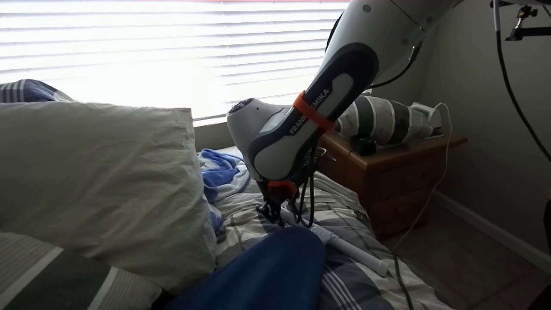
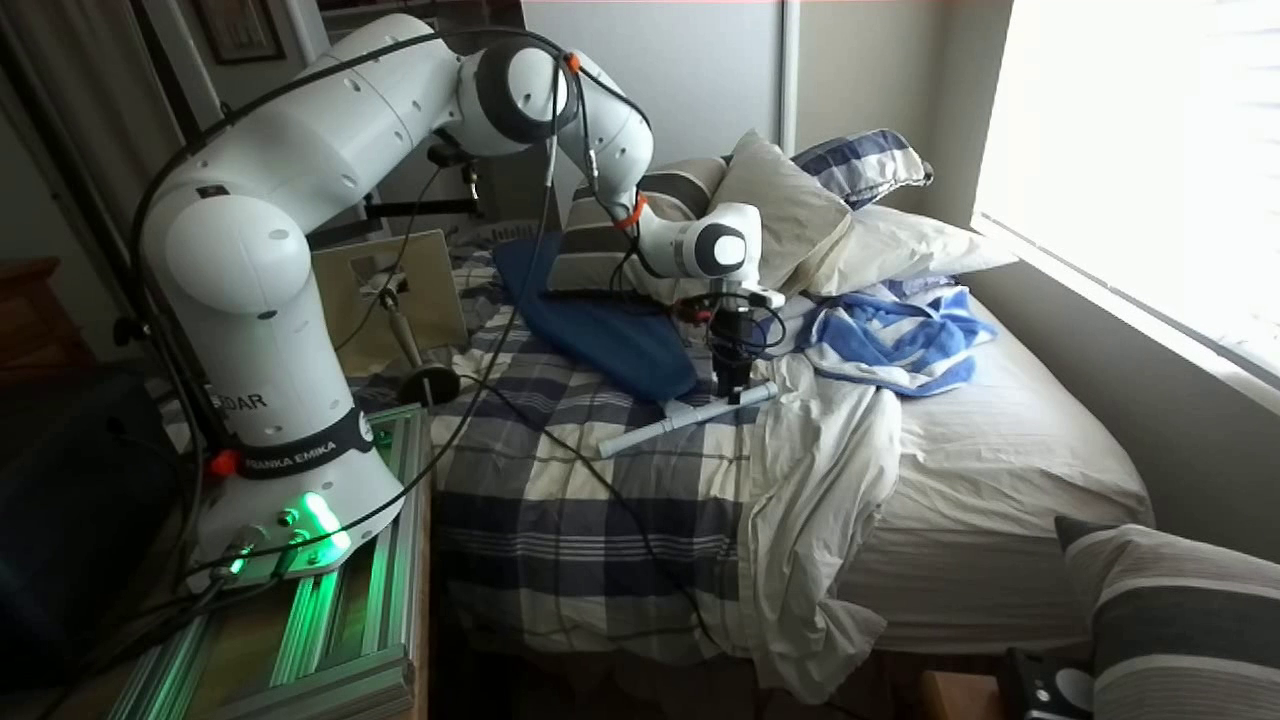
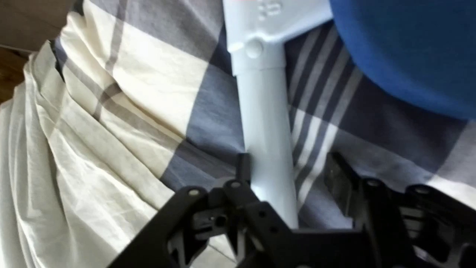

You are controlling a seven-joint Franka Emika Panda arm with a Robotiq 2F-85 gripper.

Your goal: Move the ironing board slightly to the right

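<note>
Largest, a bed [image 2: 1010, 590], with a pale sheet [image 2: 1000, 470] bared along one side and a blue, white and grey plaid bedcover [image 2: 540, 540] over much of the rest. Alongside in both exterior views, a bright window [image 2: 1150, 150] with slatted blinds [image 1: 107, 34]. Arched over the bed, a white robot arm [image 2: 330, 145], bent downward at its far end. Near the window in an exterior view, a wooden chest of drawers [image 1: 400, 185].

Lying slantwise across the bed, the ironing board [image 2: 620, 350]: long, narrow, dark blue, with a rounded tip toward mid-bed. Beside it, a big off-white pillow [image 1: 99, 181], propped up, impossible to tell if touching. Near the pillow, a rumpled blue-and-white towel [image 2: 900, 340]. Jutting from under the rounded tip, a pale leg tube [image 3: 266, 123] of the board, crosswise to its length.

Smallest, the black gripper [image 3: 291, 175], pointing down near one end of the tube, with fingers [image 3: 338, 182] spread apart and the tube running between them, close to one finger and well clear of the other; impossible to tell if touching the closer one.
</note>
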